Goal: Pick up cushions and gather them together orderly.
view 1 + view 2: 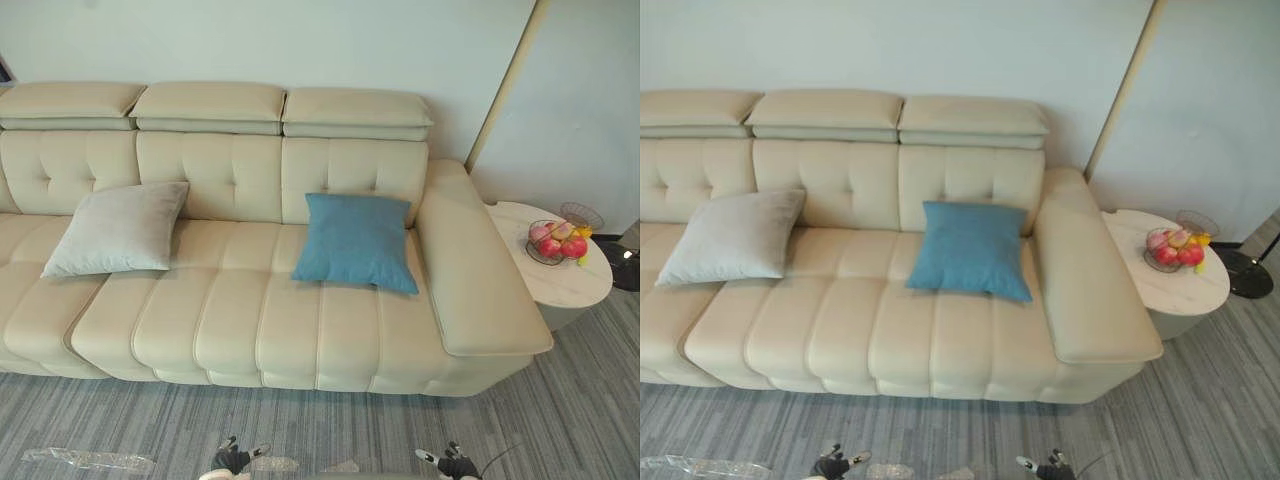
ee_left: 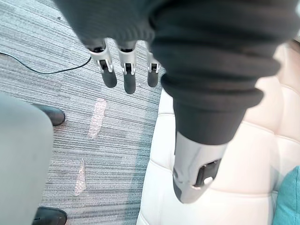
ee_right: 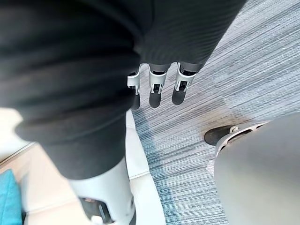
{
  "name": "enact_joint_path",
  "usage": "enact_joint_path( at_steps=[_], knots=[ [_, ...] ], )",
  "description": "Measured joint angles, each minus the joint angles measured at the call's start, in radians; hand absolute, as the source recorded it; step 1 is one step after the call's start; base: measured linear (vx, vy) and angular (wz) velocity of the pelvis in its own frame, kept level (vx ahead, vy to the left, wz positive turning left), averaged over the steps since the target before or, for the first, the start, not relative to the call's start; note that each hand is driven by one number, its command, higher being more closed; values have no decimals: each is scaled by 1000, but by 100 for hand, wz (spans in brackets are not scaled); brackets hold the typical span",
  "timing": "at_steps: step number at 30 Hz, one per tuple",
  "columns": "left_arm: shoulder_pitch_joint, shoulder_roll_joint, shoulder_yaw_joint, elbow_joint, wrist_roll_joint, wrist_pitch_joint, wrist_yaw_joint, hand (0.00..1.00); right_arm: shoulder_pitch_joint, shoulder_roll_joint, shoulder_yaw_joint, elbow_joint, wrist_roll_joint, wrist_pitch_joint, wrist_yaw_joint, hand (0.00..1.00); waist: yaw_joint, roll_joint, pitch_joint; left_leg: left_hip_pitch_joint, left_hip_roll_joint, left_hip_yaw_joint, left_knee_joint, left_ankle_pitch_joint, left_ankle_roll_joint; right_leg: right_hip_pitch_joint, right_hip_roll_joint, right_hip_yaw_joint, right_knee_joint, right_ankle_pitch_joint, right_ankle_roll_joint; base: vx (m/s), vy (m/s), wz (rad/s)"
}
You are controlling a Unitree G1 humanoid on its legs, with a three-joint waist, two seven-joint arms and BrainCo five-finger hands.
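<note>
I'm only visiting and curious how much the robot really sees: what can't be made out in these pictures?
Sofa: its left end is cut off by the left edge of both eye views.
Fruit bowl on the side table: too small in the eye views to name the fruit.
Blue cushion: in the left wrist view, just a corner, cut by the edge.

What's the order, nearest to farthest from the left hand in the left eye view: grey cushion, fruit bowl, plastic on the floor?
From the left hand:
1. Plastic, on the floor, to its left.
2. Grey cushion, left part of the sofa.
3. Fruit bowl, on the table, far right.
</note>
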Motion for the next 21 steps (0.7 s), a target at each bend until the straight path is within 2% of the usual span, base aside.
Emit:
enact_joint_path(
  at_steps=[2,5,8,9,10,11,12,13,15,16,17,18,19,21],
  knots=[
    [-8,-17,18,-2,-2,-1,1,0,-3,-1,47,-17,6,0,0,0,10,6,3,-24,4,-9,60,-21,-7,-35,14,56,33,-2,-1,-131,-48,-78],
    [-13,-43,15,0,-4,1,0,0,-9,-2,61,-43,7,-2,2,0,-2,38,0,-8,38,54,19,-79,-14,-98,56,120,54,-1,0,-113,14,-89],
    [-18,-33,6,-1,1,-1,0,0,-21,3,105,-60,4,1,1,0,5,18,11,28,45,211,-6,-80,-13,-145,98,251,44,42,-2,-122,34,-132],
    [-19,-32,5,-2,2,-1,1,0,-23,3,118,-65,4,2,-3,0,4,16,16,42,53,270,-9,-81,-11,-159,105,257,27,49,-6,-96,43,-149],
    [-20,-32,6,-2,3,-1,1,0,-23,3,123,-68,2,1,-3,0,6,18,15,46,59,318,-13,-82,-10,-167,95,213,26,45,-25,-71,51,-152],
    [-23,-30,5,-4,4,-1,2,0,-28,3,124,-70,1,1,-4,0,9,26,21,60,72,385,-18,-82,-11,-191,72,125,44,34,-56,-34,48,-145],
    [-23,-28,5,-9,4,-1,2,0,-31,1,124,-70,-2,1,-5,0,11,20,23,71,78,431,-22,-82,-11,-213,52,55,77,17,-81,26,15,-175],
    [-23,-18,3,-12,4,-1,3,0,-35,7,127,-74,-4,1,-6,0,12,6,31,109,91,516,-30,-79,-17,-230,2,-138,161,-18,-111,64,-20,-154],
    [-16,-6,-15,-15,4,-1,2,0,-29,23,125,-83,-5,0,-8,0,15,-11,27,167,91,619,-43,-73,-27,-201,-46,-357,204,-51,-150,121,-38,-172],
    [-12,-11,-15,-15,4,0,1,0,-22,27,124,-101,-7,-1,-8,0,16,-6,26,196,99,687,-39,-68,-36,-177,-78,-474,216,-42,-168,195,-59,-198],
    [-13,-16,-15,-15,3,0,1,0,-22,27,120,-112,-7,-4,-8,0,12,1,25,213,112,735,-35,-58,-48,-165,-82,-539,219,-56,-175,239,-108,-171],
    [-14,-19,-18,-14,3,1,0,0,-23,28,117,-118,-7,-4,-9,0,3,2,25,216,117,750,-35,-52,-56,-171,-73,-544,220,-64,-173,219,-143,-130],
    [-34,-27,-28,-13,3,1,-3,0,-22,28,111,-125,-7,-3,-9,0,-4,7,24,220,125,772,-37,-38,-78,-199,-31,-503,218,-70,-176,195,-151,-104],
    [-56,-38,-32,-8,3,2,-20,0,-21,29,86,-120,-7,-2,-8,0,-6,11,27,244,133,801,-27,7,-110,-215,17,-439,214,-81,-193,234,-182,-115]
  ],
)
